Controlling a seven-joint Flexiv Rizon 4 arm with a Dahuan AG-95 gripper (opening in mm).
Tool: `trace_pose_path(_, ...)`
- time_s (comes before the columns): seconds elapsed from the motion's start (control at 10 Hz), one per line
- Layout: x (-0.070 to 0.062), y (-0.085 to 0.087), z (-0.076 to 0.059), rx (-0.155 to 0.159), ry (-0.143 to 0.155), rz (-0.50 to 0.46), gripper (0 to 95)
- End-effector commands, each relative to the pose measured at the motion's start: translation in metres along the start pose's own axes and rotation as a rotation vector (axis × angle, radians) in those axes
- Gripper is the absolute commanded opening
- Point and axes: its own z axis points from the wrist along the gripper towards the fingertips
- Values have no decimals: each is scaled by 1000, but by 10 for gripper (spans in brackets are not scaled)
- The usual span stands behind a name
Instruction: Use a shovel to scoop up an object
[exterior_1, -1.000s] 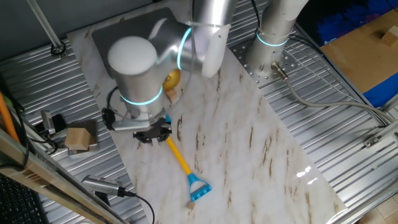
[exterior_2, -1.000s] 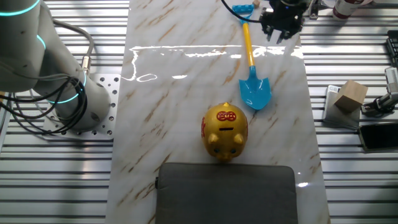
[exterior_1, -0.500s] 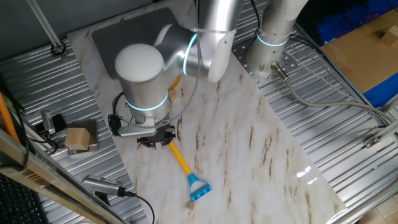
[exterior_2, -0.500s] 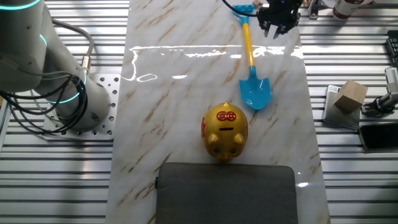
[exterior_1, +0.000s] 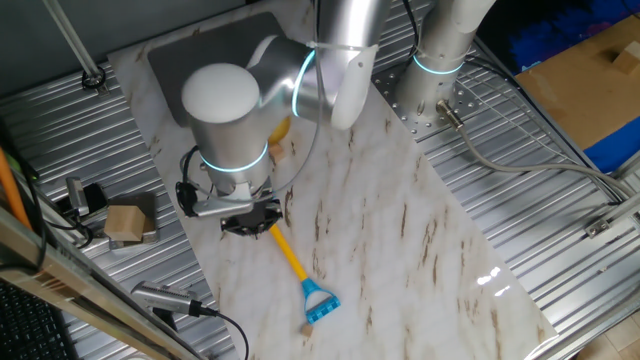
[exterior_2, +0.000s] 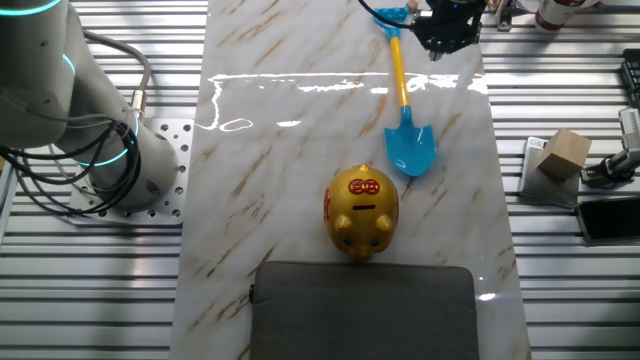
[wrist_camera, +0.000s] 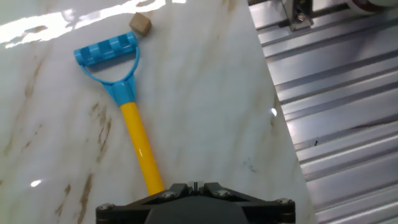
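The shovel lies flat on the marble table, its light-blue blade (exterior_2: 411, 150) toward the gold pig. Its yellow shaft (wrist_camera: 140, 146) runs up to the blue D-shaped end (wrist_camera: 107, 53). The object, a tiny tan cube (wrist_camera: 140, 23), rests on the marble just beyond that end, also visible as a speck (exterior_1: 307, 327) in one fixed view. My gripper (wrist_camera: 194, 185) hovers low over the marble just right of the shaft, shut with nothing between its fingers. It is the black claw (exterior_1: 250, 222) under the arm, and shows as dark fingers (exterior_2: 445, 35) beside the shaft in the other fixed view.
A gold pig-shaped bank (exterior_2: 362, 212) stands past the blade, with a dark grey pad (exterior_2: 362, 310) behind it. A larger tan block (exterior_2: 563, 153) sits off the marble on the ribbed metal (wrist_camera: 336, 93). The marble's edge runs close on the gripper's right.
The gripper's fingers have come together from a spread stance, and the hand has shifted slightly along the shaft toward the D-shaped end. The shovel and cube have not moved.
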Motion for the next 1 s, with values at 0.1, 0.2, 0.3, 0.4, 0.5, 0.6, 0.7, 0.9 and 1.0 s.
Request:
trace_pose_path(0.1,0,0,-1,-3,10,-27,190)
trace_pose_path(0.2,-4,1,2,-3,11,-51,190)
trace_pose_path(0.3,-10,3,7,-5,11,-59,190)
trace_pose_path(0.4,-14,4,9,-11,13,-57,190)
trace_pose_path(0.5,-21,7,14,-14,12,-43,190)
trace_pose_path(0.6,-23,8,15,-17,10,-40,190)
trace_pose_path(0.7,-28,11,19,-21,6,-34,190)
trace_pose_path(0.9,-33,16,23,-26,4,-33,190)
trace_pose_path(1.0,-36,19,25,-26,4,-31,190)
